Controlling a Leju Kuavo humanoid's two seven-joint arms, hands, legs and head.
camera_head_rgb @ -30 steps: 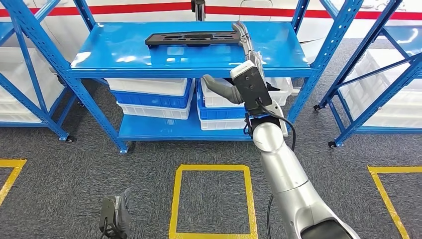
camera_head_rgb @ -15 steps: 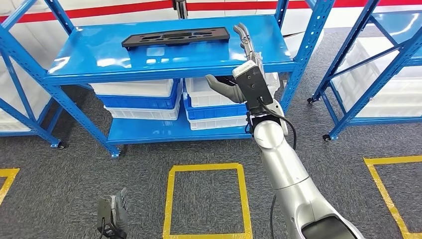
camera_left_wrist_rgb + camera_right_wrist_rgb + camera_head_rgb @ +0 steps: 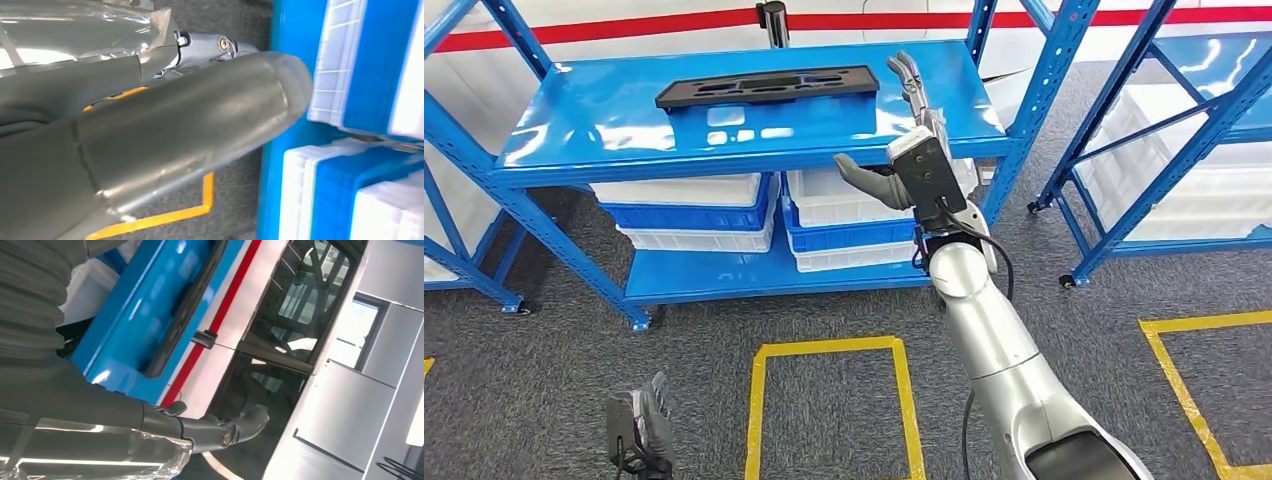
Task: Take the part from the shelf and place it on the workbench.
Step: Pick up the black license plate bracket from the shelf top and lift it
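Right robot hand (image 3: pixel 907 130) raised, fingers spread, holding nothing, left robot hand (image 3: pixel 639 432) hanging low

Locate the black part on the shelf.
Head view: the black part lies flat on the blue top shelf, left of the raised right hand.

Black part (image 3: pixel 767 85) on blue shelf (image 3: pixel 604 135)

White and blue bins (image 3: pixel 692 212) sit stacked on the lower tier, a second stack (image 3: pixel 844 215) just beside them. Yellow tape (image 3: pixel 829 400) marks a rectangle on the grey carpet (image 3: pixel 544 360). Another blue rack (image 3: pixel 1164 130) stands to the right, and a red stripe (image 3: pixel 624 25) runs along the white wall behind.
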